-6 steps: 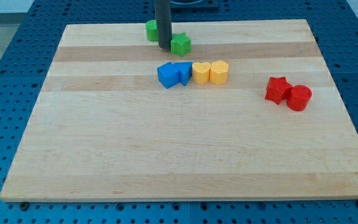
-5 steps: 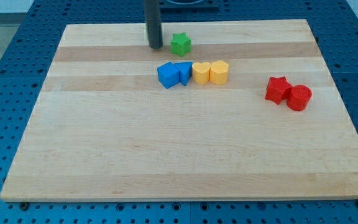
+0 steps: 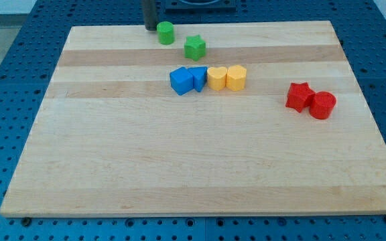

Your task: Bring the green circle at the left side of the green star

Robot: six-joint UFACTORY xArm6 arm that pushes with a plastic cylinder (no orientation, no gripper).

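The green circle stands near the view's top edge of the wooden board. The green star lies a little to its right and lower, with a small gap between them. My tip is at the board's top edge, just left of the green circle and close to it; I cannot tell whether it touches.
Two blue blocks and two yellow blocks sit in a row below the green star. A red star and a red cylinder sit together at the view's right.
My tip has moved left and up, from between the green circle and the green star to the circle's left. The blocks have not moved.
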